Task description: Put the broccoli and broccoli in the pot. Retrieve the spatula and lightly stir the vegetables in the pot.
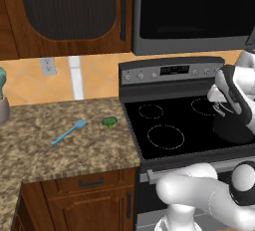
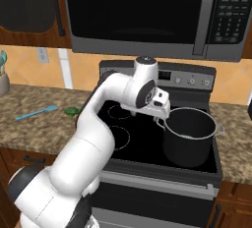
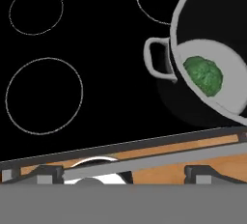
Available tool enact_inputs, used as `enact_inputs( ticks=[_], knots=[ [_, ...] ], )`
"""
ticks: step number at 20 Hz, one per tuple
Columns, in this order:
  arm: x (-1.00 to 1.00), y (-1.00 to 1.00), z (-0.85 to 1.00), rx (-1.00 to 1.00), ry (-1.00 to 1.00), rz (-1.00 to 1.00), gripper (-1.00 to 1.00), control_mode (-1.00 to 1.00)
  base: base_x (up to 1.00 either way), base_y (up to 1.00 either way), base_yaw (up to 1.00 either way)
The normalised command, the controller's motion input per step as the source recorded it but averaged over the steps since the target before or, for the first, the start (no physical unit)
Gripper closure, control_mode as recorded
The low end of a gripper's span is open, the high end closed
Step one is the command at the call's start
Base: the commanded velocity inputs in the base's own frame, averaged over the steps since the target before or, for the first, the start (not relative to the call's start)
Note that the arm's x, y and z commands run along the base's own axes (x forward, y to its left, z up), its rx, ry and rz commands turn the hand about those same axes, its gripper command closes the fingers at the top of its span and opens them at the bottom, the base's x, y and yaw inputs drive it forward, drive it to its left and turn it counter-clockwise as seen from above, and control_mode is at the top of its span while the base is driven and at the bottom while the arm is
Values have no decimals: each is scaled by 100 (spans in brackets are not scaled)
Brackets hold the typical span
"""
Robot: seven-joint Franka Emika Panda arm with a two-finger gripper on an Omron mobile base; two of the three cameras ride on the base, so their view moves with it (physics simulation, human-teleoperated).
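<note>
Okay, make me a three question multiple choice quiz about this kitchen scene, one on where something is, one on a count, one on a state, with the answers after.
1. Where does the spatula lie?
A. on the granite counter
B. in the pot
C. on the stove

2. How many broccoli florets are in the pot?
A. none
B. one
C. two

3. What is the pincer doing?
A. holding broccoli
B. holding the spatula
C. open, holding nothing

Answers: 1 A, it lies on the counter beside the other broccoli. 2 B, the hand view shows a single floret inside. 3 C, its fingers stand apart by the pot's rim.
</note>
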Motion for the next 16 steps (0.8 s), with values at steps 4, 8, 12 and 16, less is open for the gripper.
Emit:
enact_inputs(
  ticks=[4,8,12,16],
  knots=[
    [-29,100,0,-18,0,3,-100,-100,0,0,0],
    [-2,100,0,-13,0,12,-100,-100,0,0,0],
    [2,100,-2,-11,0,21,-100,-100,0,0,0],
    [18,100,-8,-9,2,24,-100,-100,0,0,0]
  ],
)
